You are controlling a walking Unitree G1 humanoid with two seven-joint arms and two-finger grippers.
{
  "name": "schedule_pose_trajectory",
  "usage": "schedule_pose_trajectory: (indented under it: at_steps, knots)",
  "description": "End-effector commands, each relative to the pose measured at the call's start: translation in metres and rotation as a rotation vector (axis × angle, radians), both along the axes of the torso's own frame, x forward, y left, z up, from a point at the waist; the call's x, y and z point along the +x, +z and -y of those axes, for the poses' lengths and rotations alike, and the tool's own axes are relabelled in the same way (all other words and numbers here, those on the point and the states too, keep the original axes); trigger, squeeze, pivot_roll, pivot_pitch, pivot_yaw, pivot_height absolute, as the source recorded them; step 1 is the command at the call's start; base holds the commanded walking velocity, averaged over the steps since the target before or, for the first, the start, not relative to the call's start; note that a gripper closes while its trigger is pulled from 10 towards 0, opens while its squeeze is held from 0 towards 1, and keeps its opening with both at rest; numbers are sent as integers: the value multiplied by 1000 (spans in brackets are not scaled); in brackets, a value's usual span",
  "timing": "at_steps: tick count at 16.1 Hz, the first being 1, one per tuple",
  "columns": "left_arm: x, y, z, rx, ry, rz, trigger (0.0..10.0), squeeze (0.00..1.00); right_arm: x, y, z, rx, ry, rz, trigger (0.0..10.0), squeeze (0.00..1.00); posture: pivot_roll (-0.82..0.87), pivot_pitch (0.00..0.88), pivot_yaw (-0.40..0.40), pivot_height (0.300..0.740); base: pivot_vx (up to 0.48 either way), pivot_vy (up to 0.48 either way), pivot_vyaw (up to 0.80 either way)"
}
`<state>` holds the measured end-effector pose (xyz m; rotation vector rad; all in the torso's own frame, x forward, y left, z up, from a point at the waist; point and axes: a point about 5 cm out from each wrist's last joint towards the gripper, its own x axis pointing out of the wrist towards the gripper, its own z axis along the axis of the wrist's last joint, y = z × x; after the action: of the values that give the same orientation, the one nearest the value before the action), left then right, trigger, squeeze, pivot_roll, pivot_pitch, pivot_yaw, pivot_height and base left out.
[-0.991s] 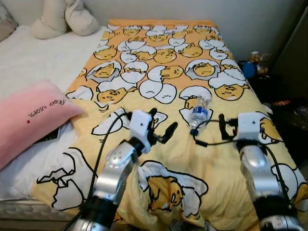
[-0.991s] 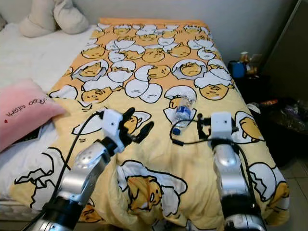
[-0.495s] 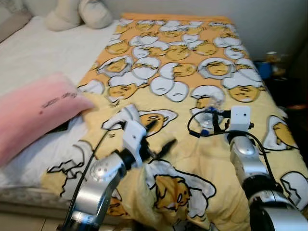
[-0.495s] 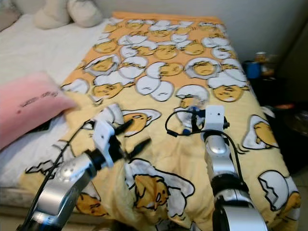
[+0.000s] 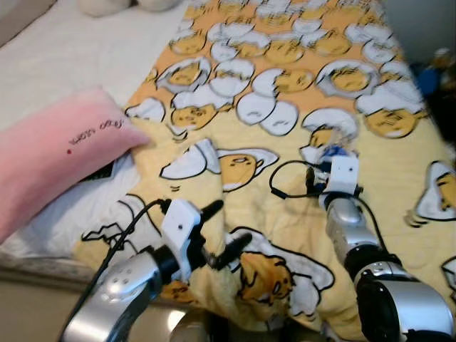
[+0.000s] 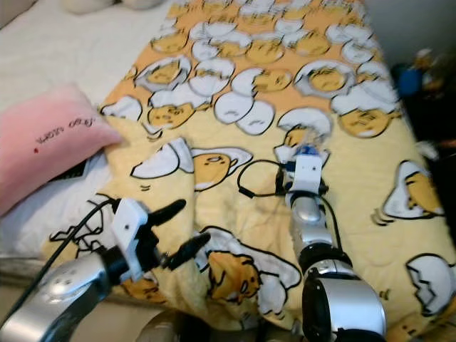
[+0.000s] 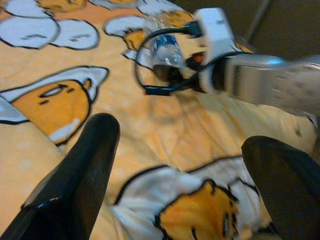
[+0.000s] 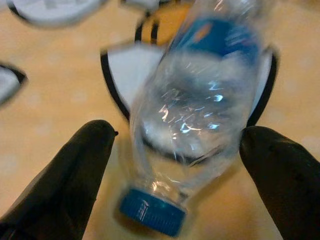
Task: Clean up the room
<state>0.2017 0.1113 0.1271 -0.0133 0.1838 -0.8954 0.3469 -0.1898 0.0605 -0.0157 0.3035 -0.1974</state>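
While spread wide, right tool straddles plastic bottle lying on blanket, left tool open, empty.

My two head views look forward and down from the foot edge of the bed, sharing the yellow blanket and pink pillow. My left wrist view sits low over the blanket's foot edge, facing across to my right arm. My right wrist view is very close, looking forward and down on the water bottle.
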Motion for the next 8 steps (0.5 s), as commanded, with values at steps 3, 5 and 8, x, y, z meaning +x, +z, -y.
schedule_pose_trajectory:
  at_steps: [3, 5, 8]
  knots:
    - [-15, 10, 8, -17, -95, -26, 10000, 0, -1, -6, -5, 47, -28, -62, 10000, 0, 273, 233, 123, 730, 0, 0, 0]
    - [-17, 23, 17, -62, -133, -13, 10000, 0, 0, -7, -7, 82, -42, -74, 1059, 0, 272, 238, 120, 730, 0, 0, 0]
    - [-20, 34, 25, -101, -213, -7, 10000, 0, 2, -4, -7, 154, -64, -63, 0, 0, 256, 236, 119, 730, 0, 0, 0]
